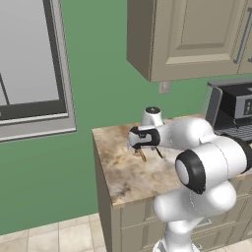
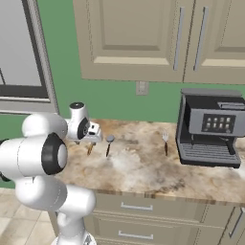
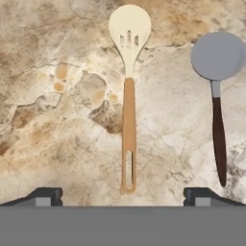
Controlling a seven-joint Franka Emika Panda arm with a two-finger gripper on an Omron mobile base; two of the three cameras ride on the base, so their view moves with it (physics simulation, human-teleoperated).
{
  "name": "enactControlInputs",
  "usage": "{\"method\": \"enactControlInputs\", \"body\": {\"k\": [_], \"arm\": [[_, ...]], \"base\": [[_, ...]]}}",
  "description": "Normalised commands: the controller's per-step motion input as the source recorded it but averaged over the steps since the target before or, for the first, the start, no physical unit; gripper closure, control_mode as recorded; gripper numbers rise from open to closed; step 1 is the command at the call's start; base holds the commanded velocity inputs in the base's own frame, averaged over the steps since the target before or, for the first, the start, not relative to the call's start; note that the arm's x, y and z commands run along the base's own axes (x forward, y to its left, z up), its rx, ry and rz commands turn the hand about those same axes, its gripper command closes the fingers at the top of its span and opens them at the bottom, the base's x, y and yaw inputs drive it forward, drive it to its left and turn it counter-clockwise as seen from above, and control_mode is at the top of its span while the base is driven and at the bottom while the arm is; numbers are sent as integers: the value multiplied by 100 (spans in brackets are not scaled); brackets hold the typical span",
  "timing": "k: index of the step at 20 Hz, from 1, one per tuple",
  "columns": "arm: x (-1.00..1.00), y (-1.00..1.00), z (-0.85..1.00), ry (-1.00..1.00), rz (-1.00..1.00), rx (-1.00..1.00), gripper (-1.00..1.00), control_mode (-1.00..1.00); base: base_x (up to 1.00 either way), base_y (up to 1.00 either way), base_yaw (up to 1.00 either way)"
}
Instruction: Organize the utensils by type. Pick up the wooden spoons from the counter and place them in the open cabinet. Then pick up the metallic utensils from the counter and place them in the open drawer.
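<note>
Hovering over the slotted wooden spoon [image 3: 128,96], the tool [image 3: 123,196] stands spread apart.

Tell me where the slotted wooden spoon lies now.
In the hand view the slotted wooden spoon lies flat on the counter, centred between the open gripper's fingertips, with the round grey-headed utensil lying apart beside it.

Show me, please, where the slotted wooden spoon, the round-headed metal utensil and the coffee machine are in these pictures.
slotted wooden spoon [image 3: 128,125]: hand view, on its brown handle.
round-headed metal utensil [image 3: 217,55]: hand view, on its grey head.
coffee machine [image 2: 210,125]: right base view, on its dark front panel.
</note>
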Motion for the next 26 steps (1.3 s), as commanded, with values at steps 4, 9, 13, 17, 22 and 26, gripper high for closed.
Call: {"method": "enactControlInputs", "body": {"k": [4,9,13,17,22,26], "arm": [[19,0,-12,-5,0,0,-100,-100],[30,0,-12,0,0,0,-100,-100],[34,0,-13,0,0,0,-100,-100],[42,0,-13,0,0,0,-100,-100],[36,0,-11,0,0,0,-100,-100],[14,0,-17,0,0,0,-100,-100]], "base": [[0,0,0],[0,0,0],[0,0,0],[0,0,0],[0,0,0],[0,0,0]]}}
